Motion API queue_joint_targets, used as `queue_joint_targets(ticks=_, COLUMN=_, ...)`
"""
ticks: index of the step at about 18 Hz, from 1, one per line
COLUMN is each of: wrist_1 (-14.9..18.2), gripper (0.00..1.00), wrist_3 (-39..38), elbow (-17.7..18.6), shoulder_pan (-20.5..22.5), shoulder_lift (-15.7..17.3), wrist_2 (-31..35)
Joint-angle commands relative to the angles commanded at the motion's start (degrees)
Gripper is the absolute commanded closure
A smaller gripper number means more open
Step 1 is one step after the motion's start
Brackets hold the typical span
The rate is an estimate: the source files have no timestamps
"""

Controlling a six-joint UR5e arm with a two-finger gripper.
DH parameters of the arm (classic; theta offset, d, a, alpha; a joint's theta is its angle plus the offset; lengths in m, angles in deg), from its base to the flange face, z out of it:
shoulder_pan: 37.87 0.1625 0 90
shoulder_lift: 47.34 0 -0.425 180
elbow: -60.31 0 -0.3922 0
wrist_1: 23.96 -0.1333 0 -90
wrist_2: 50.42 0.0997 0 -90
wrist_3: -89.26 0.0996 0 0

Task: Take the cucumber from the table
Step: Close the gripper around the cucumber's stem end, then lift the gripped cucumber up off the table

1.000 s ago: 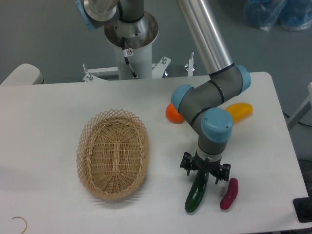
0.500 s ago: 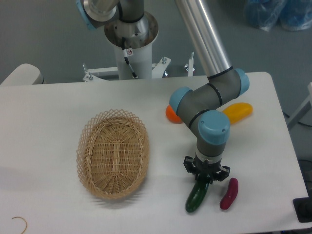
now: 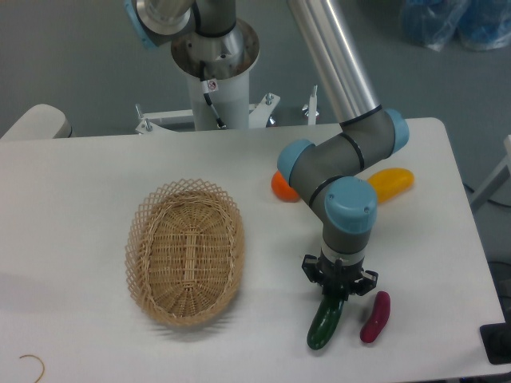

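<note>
Gripper (image 3: 336, 294) pointing straight down, fingers pinched on the far end of the cucumber (image 3: 326, 323). Cucumber dark green and glossy, at the near right of the white table (image 3: 80, 207), near end angled slightly left; contact with the tabletop impossible to judge. Purple vegetable (image 3: 375, 317) just right of it, apart. Wicker basket (image 3: 185, 252) well to the left. Orange fruit (image 3: 283, 187) and yellow vegetable (image 3: 391, 182) farther back, partly behind the arm.

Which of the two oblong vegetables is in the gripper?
The dark green cucumber, clamped at its upper end by the gripper; the smaller purple vegetable lies free beside it.
</note>
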Motion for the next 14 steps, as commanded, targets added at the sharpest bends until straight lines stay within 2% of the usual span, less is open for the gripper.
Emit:
queue_joint_targets(ticks=2, wrist_1=1.4, gripper=0.71, wrist_3=4.11, elbow=-0.17, shoulder_pan=0.09, shoulder_lift=2.46, wrist_2=1.93)
queue_joint_targets(ticks=4, wrist_1=4.29, gripper=0.71, wrist_3=8.77, elbow=-0.44, shoulder_pan=0.79, shoulder_lift=5.18, wrist_2=2.55)
queue_joint_targets(ticks=7, wrist_1=7.55, gripper=0.71, wrist_3=12.3, elbow=-0.87, shoulder_pan=3.77, shoulder_lift=9.4, wrist_2=2.12)
queue_joint_targets(ticks=9, wrist_1=11.93, gripper=0.71, wrist_3=14.76, elbow=-2.54, shoulder_pan=4.48, shoulder_lift=11.43, wrist_2=1.85)
queue_joint_targets(ticks=12, wrist_1=20.72, gripper=0.71, wrist_3=18.1, elbow=-6.75, shoulder_pan=6.32, shoulder_lift=12.75, wrist_2=1.42)
queue_joint_targets(ticks=14, wrist_1=22.32, gripper=0.71, wrist_3=20.21, elbow=-8.17, shoulder_pan=7.2, shoulder_lift=13.11, wrist_2=0.28)
